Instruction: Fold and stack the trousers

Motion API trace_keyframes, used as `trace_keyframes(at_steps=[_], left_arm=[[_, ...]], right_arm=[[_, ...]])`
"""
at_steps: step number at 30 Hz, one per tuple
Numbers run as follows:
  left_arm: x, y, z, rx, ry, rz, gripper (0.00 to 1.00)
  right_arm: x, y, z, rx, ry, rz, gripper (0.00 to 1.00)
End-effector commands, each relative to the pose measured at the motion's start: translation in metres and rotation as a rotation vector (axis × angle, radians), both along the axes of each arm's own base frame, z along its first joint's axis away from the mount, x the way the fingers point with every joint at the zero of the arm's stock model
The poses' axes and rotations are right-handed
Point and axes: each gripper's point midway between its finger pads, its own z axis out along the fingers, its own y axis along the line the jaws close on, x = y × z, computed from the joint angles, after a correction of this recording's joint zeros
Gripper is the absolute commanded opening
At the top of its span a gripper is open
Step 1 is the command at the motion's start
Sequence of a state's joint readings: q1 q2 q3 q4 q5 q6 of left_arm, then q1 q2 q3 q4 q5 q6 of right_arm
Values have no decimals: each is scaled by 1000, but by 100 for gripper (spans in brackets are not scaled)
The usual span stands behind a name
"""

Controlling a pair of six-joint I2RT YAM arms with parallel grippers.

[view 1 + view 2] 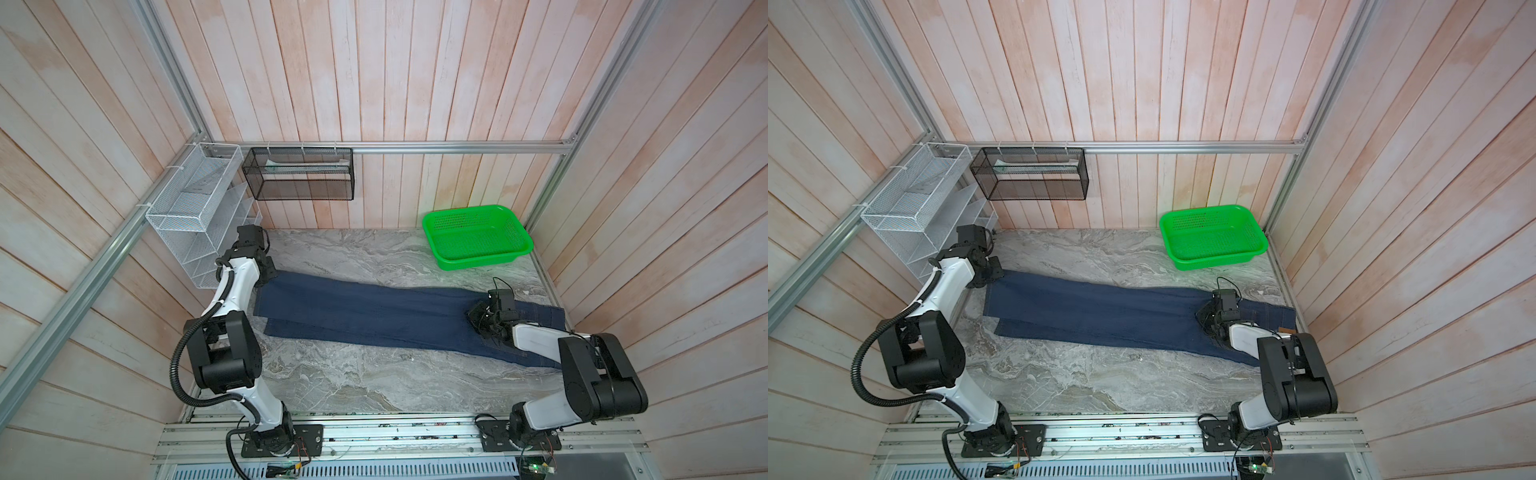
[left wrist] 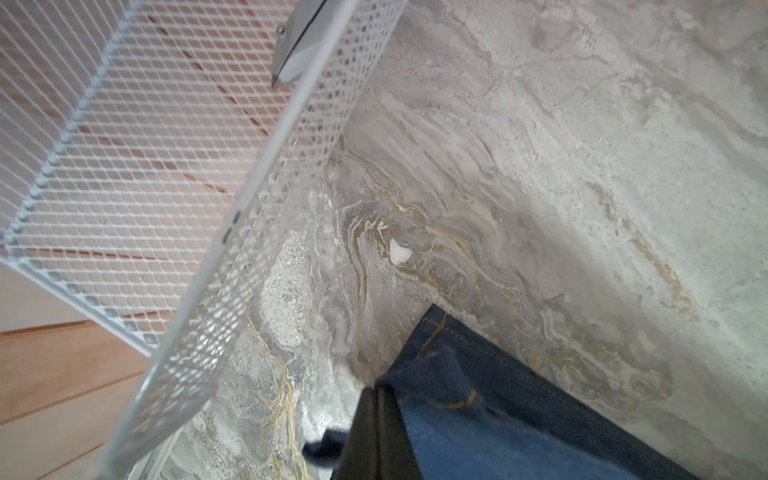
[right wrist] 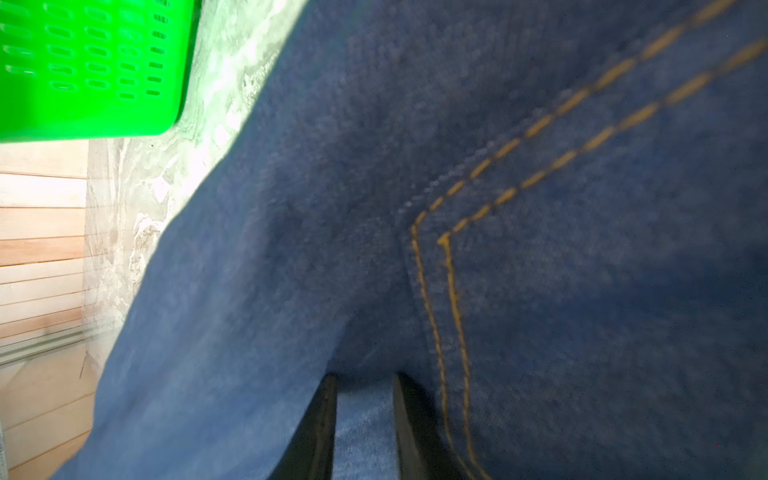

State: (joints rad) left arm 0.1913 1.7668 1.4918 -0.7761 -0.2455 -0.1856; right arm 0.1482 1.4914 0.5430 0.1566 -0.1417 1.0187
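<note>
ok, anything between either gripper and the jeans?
Nothing visible. The left gripper is shut on a hem corner of the trousers; the right gripper sits on the denim beside pocket stitching, fabric between its jaws.

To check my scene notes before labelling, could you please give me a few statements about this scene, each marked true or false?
1. The green basket is empty. True.
2. The left gripper is shut on a leg hem of the trousers. True.
3. The right gripper hovers over the basket. False: it is down on the trousers' waist end.
4. The trousers are folded into a small stack. False: they lie stretched out across the table.
</note>
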Motion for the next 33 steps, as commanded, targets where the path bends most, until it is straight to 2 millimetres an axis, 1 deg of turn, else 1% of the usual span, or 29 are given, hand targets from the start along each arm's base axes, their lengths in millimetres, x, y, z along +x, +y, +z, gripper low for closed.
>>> trace_keyframes(at_steps=[1,5,8,9,10,12,13,14,16,19,21,25,27,30,33], left_arm=[[7,25,-25,69,72,55,0],[14,19,-48,43,106,35,0],[15,18,-56,31,128,34,0],[14,19,-57,30,137,38,3],[14,20,-57,35,143,44,10],[15,21,-53,39,143,49,35],[15,20,-49,38,140,49,44],[16,20,-43,35,129,50,51],[15,16,-29,24,101,46,57],[6,1,-13,-40,58,28,62],[-7,-14,-14,-90,52,10,62],[-39,-48,-34,-229,47,-37,61],[-53,-60,-44,-272,53,-50,60],[-69,-69,-58,-312,61,-49,60],[-77,-70,-72,-335,81,-31,62]], right_arm=[[-32,-12,-33,-68,166,-3,28],[-31,-13,-28,-82,160,2,28],[-31,-14,-21,-92,156,10,28],[-30,-14,-19,-96,154,11,28],[-30,-14,-16,-100,152,15,29],[-29,-14,-9,-111,146,18,31],[-29,-14,-4,-117,140,21,33],[-29,-13,0,-124,135,24,35],[-30,-11,9,-132,127,32,39],[-34,-4,22,-139,112,43,43],[-38,3,28,-135,102,57,45],[-47,13,34,-132,96,73,46],[-51,16,34,-132,101,79,46],[-57,22,34,-132,110,94,46],[-64,29,35,-132,116,107,46]])
